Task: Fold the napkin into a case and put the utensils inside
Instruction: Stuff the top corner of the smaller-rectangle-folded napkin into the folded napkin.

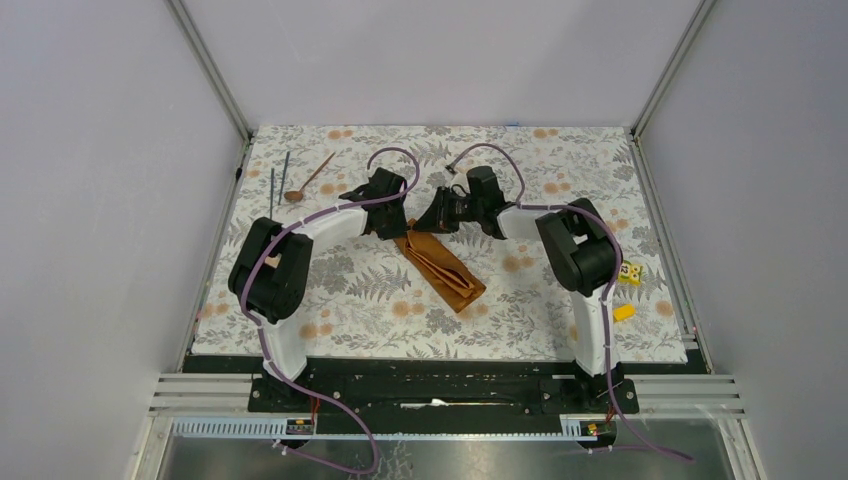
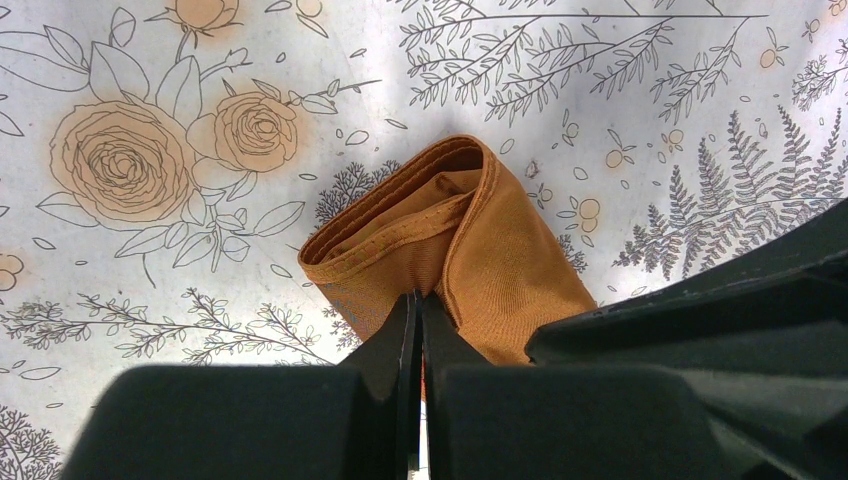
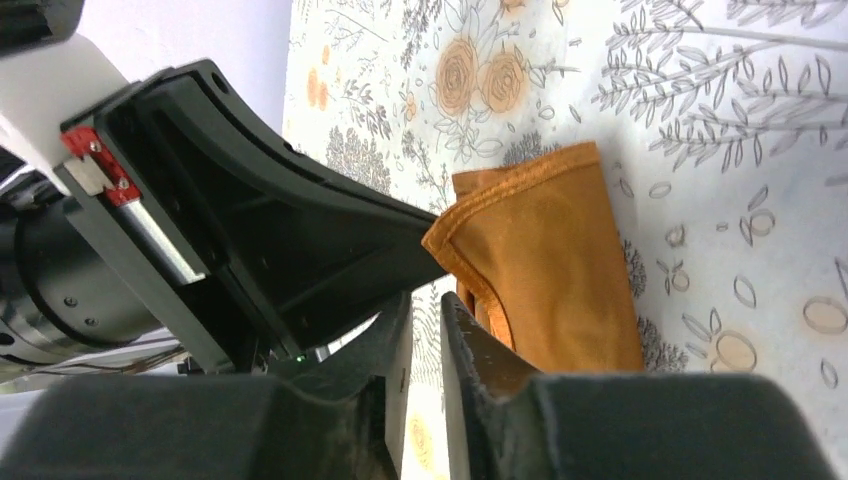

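Note:
The rust-orange napkin (image 1: 441, 263) lies folded as a narrow diagonal strip on the floral tablecloth (image 1: 520, 160). My left gripper (image 1: 398, 228) is at the strip's far end, shut on a pinch of the napkin (image 2: 500, 235); the cloth bulges up around the closed tips of the left gripper (image 2: 418, 298). My right gripper (image 1: 424, 224) is right beside it. The right gripper (image 3: 425, 300) stands narrowly open, with only tablecloth showing in the gap, and the napkin (image 3: 550, 270) lies just off its right finger. The copper spoon (image 1: 309, 181) and two dark rods (image 1: 278, 177) rest at the far left.
Two small yellow blocks (image 1: 629, 272) (image 1: 623, 313) sit near the right arm's base. The left gripper's black body (image 3: 260, 230) crowds the right wrist view. Grey walls and metal frame rails close in the tablecloth on three sides.

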You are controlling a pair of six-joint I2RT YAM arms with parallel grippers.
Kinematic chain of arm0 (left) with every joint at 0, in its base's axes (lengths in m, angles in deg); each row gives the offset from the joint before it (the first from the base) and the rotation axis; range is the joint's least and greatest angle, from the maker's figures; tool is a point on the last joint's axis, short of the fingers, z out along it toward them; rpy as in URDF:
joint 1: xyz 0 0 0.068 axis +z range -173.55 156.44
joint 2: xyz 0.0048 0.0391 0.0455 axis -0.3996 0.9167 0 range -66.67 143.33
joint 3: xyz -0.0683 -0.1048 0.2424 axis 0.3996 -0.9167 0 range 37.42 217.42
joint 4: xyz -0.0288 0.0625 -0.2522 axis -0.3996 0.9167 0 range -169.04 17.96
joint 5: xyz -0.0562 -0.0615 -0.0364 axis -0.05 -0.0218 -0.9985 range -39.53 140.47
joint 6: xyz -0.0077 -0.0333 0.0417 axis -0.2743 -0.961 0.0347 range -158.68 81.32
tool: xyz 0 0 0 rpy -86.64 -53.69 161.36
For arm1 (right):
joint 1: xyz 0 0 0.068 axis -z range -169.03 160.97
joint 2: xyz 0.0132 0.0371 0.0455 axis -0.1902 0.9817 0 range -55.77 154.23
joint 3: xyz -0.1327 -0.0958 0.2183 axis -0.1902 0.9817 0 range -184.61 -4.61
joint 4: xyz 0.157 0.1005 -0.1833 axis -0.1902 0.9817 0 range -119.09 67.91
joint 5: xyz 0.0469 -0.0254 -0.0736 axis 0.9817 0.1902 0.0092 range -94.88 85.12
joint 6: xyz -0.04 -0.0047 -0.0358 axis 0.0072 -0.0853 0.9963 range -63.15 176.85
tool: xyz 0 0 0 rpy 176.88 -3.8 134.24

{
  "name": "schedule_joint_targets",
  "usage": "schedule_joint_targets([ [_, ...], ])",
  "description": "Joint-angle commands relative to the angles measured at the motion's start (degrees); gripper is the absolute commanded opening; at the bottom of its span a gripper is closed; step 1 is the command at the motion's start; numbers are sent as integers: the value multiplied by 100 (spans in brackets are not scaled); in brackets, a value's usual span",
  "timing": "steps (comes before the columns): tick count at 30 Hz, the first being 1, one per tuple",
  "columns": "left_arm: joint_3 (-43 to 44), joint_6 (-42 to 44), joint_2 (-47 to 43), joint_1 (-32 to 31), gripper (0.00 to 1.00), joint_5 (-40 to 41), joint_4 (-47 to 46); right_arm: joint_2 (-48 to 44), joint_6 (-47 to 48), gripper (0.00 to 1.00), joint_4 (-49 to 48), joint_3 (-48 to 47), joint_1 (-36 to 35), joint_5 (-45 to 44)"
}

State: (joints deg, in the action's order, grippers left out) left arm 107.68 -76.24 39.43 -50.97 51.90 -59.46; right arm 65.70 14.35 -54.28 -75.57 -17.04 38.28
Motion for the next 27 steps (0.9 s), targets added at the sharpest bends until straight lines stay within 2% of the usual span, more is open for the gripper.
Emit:
schedule_joint_targets([
  [1, -28, -5, -290, 26, 0, 35, -206, 398, -202, 20, -316, -469, -6, 228],
  [4, -21, -24, -311, 26, 0, -5, -241, 650, -316, 12, -359, -682, -112, 278],
  [10, 1, -53, -398, 26, 0, -2, -291, 1064, -619, 8, -680, -808, -354, 176],
  [15, 57, -194, -366, 5, 0, -102, -344, 1262, -537, 7, -590, -698, -472, -380],
  [18, -2, -238, -466, -26, 0, -38, -333, 975, 43, 10, -61, -618, -453, -741],
  [20, -35, -238, -508, -18, 0, 99, -236, 808, 70, 14, -50, -565, -388, -554],
  [25, -179, -190, -560, 8, 0, 270, -180, 606, -639, 26, -1000, -97, 12, 77],
  [27, -231, -190, -564, 15, 0, 245, -216, 606, -619, 26, -1023, -135, 25, 228],
])
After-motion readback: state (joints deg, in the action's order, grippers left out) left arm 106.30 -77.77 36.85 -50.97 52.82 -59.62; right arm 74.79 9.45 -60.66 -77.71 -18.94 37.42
